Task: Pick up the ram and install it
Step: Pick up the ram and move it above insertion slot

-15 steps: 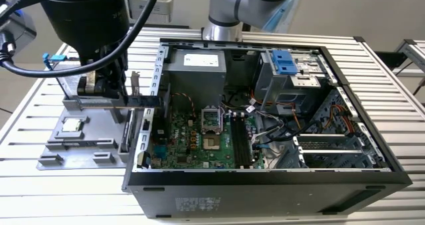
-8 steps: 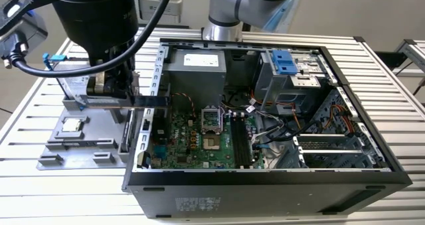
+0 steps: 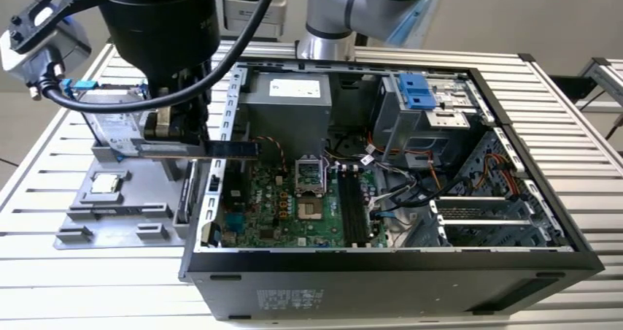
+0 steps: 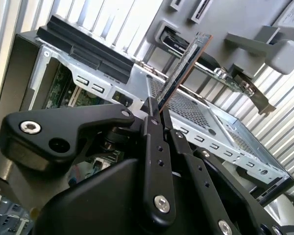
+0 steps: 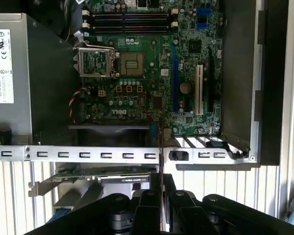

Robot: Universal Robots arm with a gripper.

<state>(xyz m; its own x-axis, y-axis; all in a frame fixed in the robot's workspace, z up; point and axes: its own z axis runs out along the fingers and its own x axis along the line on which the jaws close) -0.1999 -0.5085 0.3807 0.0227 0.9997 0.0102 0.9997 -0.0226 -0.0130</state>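
Black jaws pinch the ram (image 5: 160,169), seen edge-on in the first wrist view.

Print logged; little of it could you read off as words or numbers. In the first wrist view you had a white label (image 5: 1,63) on the power supply (image 5: 44,73), carrying fine lines of text and small marks. White lettering (image 5: 120,112) stood on the motherboard (image 5: 152,49). In the exterior view a pale block of small print (image 3: 292,298) sat on the case's dark outer panel (image 3: 409,282).
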